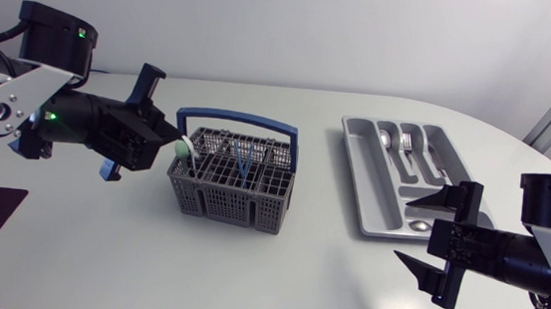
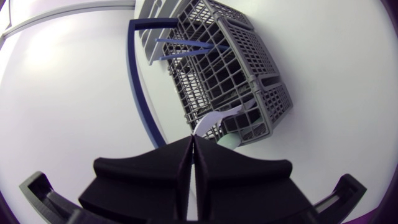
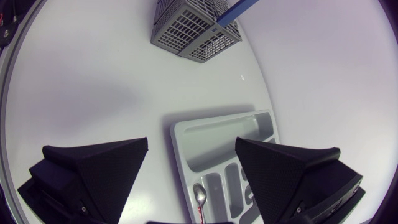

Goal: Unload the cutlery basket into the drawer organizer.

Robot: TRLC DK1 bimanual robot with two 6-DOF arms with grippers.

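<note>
One pale utensil pinched at the basket's left end.
Left gripper (image 2: 193, 140) fingers press together on the pale utensil (image 2: 210, 121), apparently by its tip, inside the cutlery basket (image 1: 231, 183), left of the drawer organizer (image 1: 390, 217). Risk: the thin hold slips on lifting, or the utensil snags and drags the basket. Right gripper (image 3: 191, 144) is spread over the organizer's near end.

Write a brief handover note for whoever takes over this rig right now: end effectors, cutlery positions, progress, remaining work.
Left end effector: shut on a white plastic utensil standing in an end compartment of the grey mesh cutlery basket with the blue handle.
Right end effector: open, empty, beside the grey plastic drawer organizer.
Done: a metal spoon, a metal fork and a second metal spoon lie in the organizer.
Left: lift the white utensil across; two thin blue pieces are in the basket too.
</note>
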